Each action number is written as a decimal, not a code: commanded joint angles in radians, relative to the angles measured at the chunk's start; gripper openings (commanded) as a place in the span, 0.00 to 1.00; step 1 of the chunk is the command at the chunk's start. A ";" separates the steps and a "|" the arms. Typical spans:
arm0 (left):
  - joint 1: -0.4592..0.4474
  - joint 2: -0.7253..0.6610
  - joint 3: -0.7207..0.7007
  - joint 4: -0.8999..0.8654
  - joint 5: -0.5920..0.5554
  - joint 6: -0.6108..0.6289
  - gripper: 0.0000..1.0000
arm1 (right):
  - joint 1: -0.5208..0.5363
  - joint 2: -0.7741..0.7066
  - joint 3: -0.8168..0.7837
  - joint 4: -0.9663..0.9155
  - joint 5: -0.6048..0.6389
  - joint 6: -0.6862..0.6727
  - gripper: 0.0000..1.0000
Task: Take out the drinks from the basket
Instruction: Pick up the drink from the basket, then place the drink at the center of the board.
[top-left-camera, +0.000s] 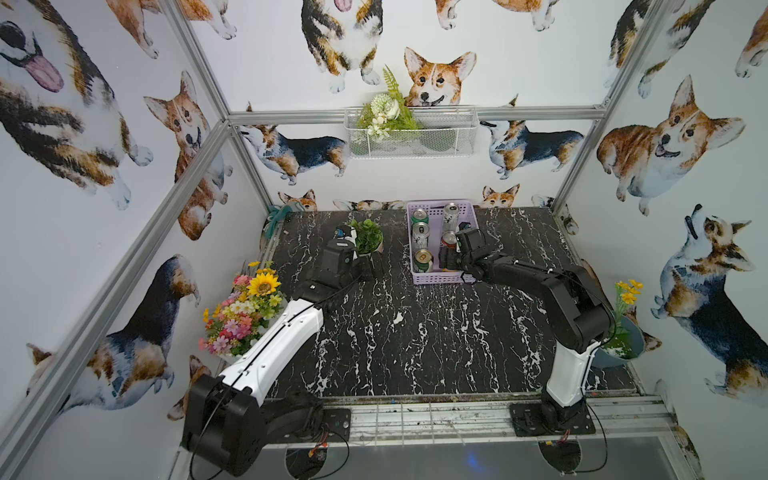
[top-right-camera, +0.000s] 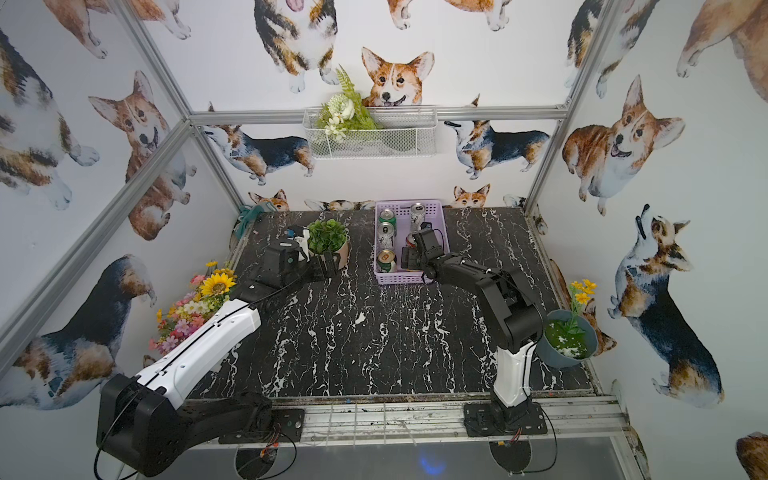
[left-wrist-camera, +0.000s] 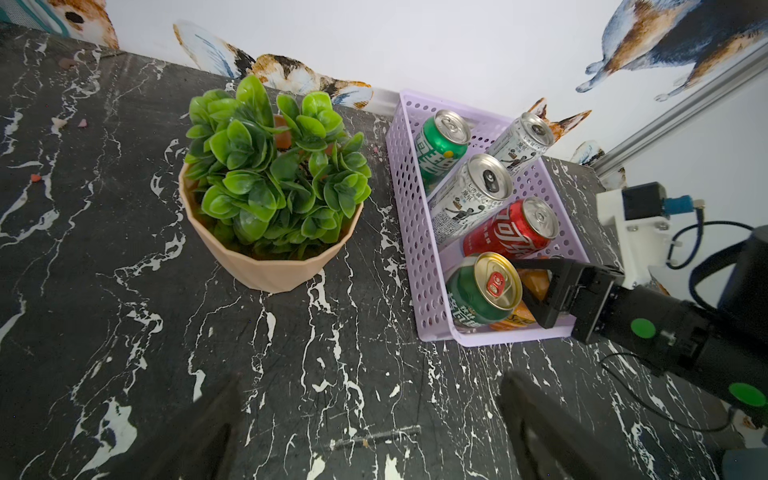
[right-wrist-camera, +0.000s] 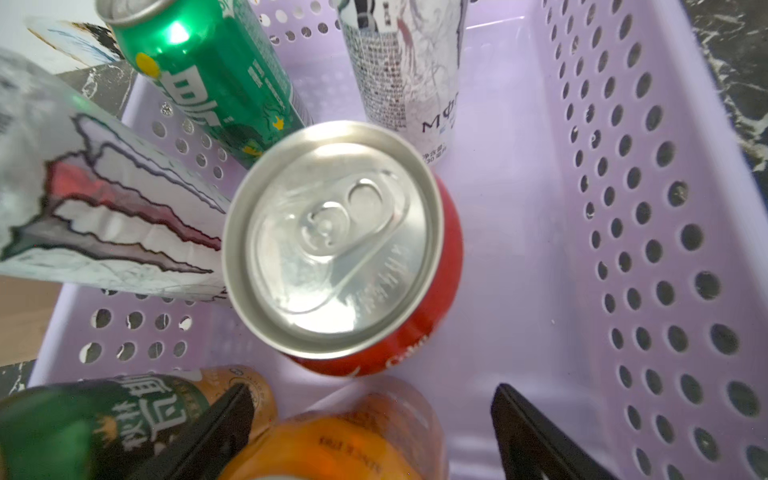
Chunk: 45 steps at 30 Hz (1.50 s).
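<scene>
You are looking into a booth whose white walls printed with large corgi dogs are framed by silver aluminium bars. The work surface is a black marble-patterned tabletop with white veins.

A white wire mesh basket with white flowers and fern hangs on the back wall. A leafy green plant in a peach faceted pot stands on the tabletop. A colourful artificial bouquet with a sunflower sits at its left edge, and a grey-blue pot of yellow flowers at its right edge.

The basket is smooth, perforated lavender plastic. The red can is glossy painted metal with a bare silvery lid. The table looks matt, marble-patterned and scuffed. The pot is matt peach plastic; its leaves shine.
</scene>
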<state>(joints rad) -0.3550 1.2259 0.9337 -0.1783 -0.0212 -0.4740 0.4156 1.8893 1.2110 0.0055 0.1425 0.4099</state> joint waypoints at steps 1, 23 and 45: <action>-0.001 0.003 0.001 -0.003 -0.010 0.015 1.00 | 0.006 0.017 0.007 0.005 0.036 -0.011 0.89; -0.015 0.015 -0.003 -0.002 -0.023 0.026 1.00 | 0.020 -0.036 -0.081 0.104 0.044 -0.062 0.40; -0.018 -0.014 0.021 -0.040 -0.078 0.020 1.00 | 0.085 -0.341 -0.011 0.047 -0.012 -0.180 0.00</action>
<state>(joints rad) -0.3729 1.2243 0.9375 -0.2016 -0.0586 -0.4561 0.4652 1.5867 1.1870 0.0341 0.1825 0.2760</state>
